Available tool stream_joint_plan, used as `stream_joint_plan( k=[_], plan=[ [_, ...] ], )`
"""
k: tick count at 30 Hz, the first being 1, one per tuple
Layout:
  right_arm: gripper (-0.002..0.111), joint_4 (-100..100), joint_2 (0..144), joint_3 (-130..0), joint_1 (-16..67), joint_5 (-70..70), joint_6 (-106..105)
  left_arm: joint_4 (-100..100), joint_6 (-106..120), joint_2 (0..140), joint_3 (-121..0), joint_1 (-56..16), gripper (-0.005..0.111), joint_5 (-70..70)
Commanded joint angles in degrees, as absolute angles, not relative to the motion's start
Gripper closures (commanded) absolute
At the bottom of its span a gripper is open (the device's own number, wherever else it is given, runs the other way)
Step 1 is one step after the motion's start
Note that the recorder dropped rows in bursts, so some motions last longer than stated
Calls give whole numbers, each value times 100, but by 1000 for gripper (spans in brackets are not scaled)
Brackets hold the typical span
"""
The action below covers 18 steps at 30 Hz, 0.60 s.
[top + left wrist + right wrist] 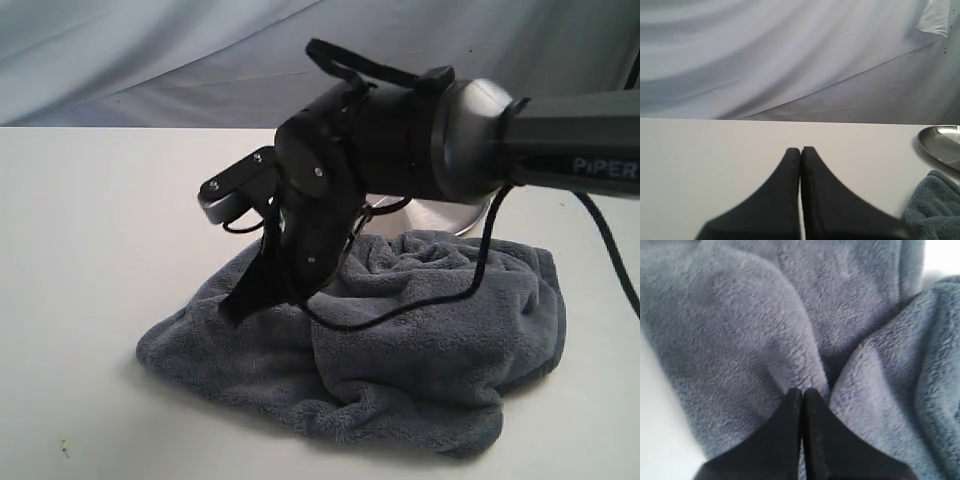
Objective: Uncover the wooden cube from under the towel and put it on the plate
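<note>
The blue-grey fleece towel (400, 330) lies bunched on the white table, and the wooden cube is hidden from every view. Behind the towel a sliver of the silver plate (455, 215) shows under the arm. My right gripper (232, 315) reaches across from the right and points down at the towel's left part. In the right wrist view the right gripper (801, 390) is shut, its tips just over the towel (740, 330) with no cloth between them. My left gripper (800, 149) is shut and empty above bare table, with the plate (942, 142) and a towel corner (932, 205) off to one side.
The white table (90, 250) stretches out to the left of the towel. A pale draped cloth backdrop (150, 60) hangs behind it. The right arm's black cable (480, 270) hangs down over the towel.
</note>
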State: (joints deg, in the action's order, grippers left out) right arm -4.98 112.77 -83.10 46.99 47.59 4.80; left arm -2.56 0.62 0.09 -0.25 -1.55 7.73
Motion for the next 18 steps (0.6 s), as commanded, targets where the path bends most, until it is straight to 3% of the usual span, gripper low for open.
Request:
stream_joint_plan(
  k=[1,10,18],
  plan=[
    [108,-475,10895,-7483,4875,4384,690,-252,48,0,0,-160,105,763],
    [108,-418,9369,-5093,4910,3441,1223,-252,48,0,0,-160,105,763],
    [108,-317,8151,-3918,3789,3128,1656,-252,48,0,0,-160,105,763]
  ],
)
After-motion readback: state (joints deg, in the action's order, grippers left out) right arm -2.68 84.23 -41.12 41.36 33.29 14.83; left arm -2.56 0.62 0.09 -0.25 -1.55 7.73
